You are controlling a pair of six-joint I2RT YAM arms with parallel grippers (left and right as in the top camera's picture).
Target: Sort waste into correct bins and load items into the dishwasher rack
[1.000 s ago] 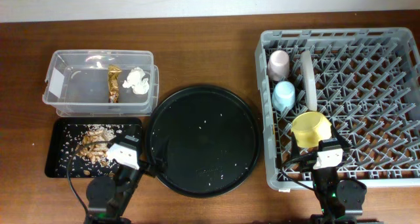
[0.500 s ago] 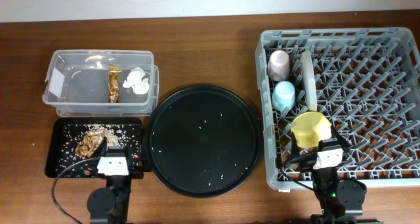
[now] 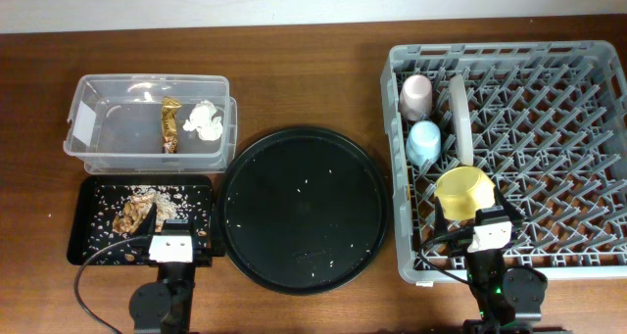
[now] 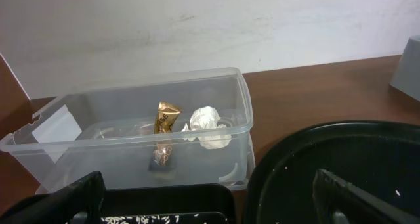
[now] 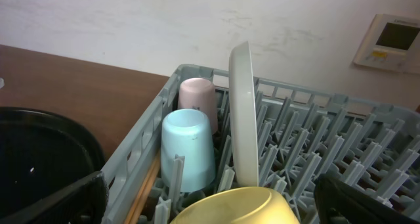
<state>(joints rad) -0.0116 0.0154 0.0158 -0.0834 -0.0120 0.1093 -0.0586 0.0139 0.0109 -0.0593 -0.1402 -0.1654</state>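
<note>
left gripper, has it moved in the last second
Yes. The left gripper has pulled back from the round black tray to the left, now over the near side of the shallow black tray.

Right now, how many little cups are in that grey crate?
2. The pink cup stands in the crate's left column, farther back; the blue cup is right beside it, nearer the robot. No others show.

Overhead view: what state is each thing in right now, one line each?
Napkin: in clear tub.
Snack wrapper: in clear tub.
Food scraps: in black tray.
Round black tray: scattered crumbs.
Pink cup: in rack.
Blue cup: in rack.
Plate: on edge in rack.
Yellow bowl: in rack.
Left gripper: open.
Right gripper: open.
</note>
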